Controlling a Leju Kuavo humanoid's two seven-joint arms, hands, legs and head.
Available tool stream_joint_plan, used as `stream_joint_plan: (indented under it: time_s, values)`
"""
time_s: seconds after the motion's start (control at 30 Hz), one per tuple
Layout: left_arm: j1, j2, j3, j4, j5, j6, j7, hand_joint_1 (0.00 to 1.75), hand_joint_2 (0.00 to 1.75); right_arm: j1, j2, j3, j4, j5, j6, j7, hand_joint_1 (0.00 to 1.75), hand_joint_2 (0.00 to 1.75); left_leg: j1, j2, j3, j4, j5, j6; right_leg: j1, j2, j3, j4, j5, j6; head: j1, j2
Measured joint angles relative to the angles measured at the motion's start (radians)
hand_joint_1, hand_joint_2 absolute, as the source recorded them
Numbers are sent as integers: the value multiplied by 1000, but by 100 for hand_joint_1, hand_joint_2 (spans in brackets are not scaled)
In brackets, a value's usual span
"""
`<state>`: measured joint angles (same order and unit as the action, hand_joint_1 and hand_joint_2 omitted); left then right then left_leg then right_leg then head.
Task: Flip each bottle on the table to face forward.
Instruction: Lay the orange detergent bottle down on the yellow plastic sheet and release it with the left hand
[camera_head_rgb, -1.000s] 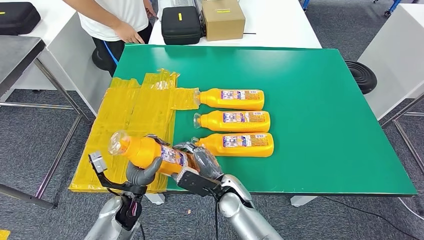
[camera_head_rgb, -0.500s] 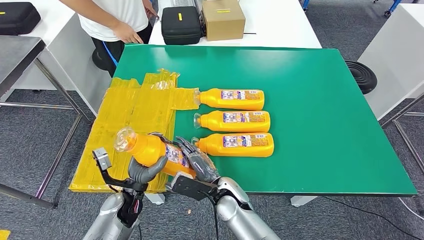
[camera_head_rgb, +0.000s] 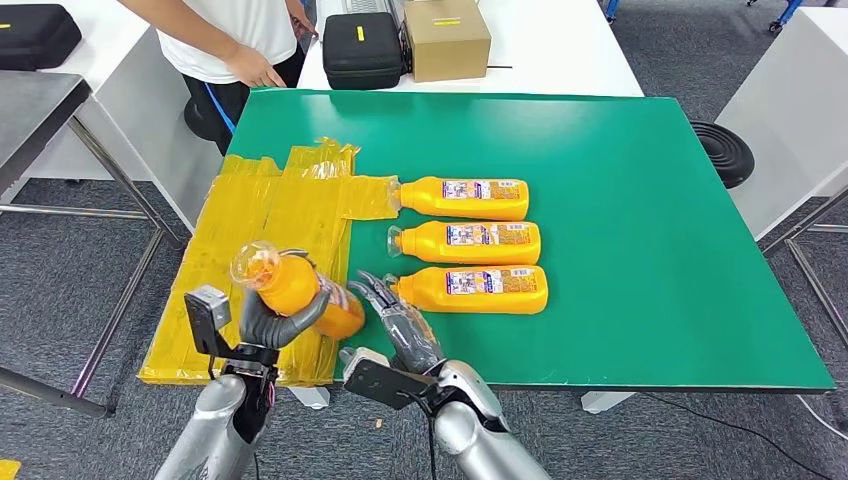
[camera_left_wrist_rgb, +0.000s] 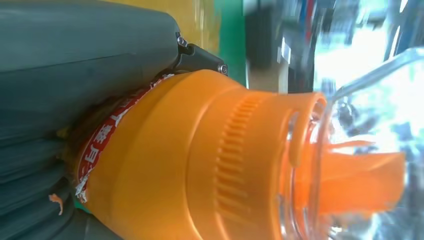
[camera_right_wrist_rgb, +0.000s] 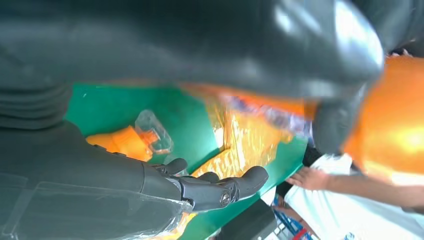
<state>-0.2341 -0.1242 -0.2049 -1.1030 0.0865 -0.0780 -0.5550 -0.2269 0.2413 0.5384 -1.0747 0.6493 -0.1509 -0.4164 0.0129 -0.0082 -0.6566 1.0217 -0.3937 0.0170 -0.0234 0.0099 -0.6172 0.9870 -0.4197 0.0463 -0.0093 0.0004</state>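
A robotics test lab or workshop: a green-topped work table (camera_head_rgb: 620, 200) on metal legs stands on grey carpet tiles (camera_head_rgb: 70, 290), ringed by plain white benches (camera_head_rgb: 540, 50). On the far bench sit a black zippered equipment case (camera_head_rgb: 362, 50) and a brown cardboard box (camera_head_rgb: 446, 38). Crinkled yellow plastic sheeting (camera_head_rgb: 270, 250) is taped over the table's left end, and a person in a white shirt (camera_head_rgb: 225, 35) stands beside the table's far left corner.
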Motion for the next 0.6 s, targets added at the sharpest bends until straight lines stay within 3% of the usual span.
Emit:
stream_joint_plan:
  time_s: [0.07, 0.2, 0.6]
  values:
    - [-11, 3, 19, -2, -74, 91, -9, 175, 175, 12, -5, 0, -26, 6, -2, 6, 0, 0, 0, 0, 0, 0, 0, 0, 0, 0, 0, 0, 0, 0, 0, 0]
    - [-28, 12, 61, -25, -179, 181, -11, 175, 175, 34, -13, -1, -75, 14, -3, 15, 0, 0, 0, 0, 0, 0, 0, 0, 0, 0, 0, 0, 0, 0, 0, 0]
    - [-38, 35, 107, -91, -235, 203, -12, 175, 175, 59, -26, -1, -143, 14, -3, 23, 0, 0, 0, 0, 0, 0, 0, 0, 0, 0, 0, 0, 0, 0, 0, 0]
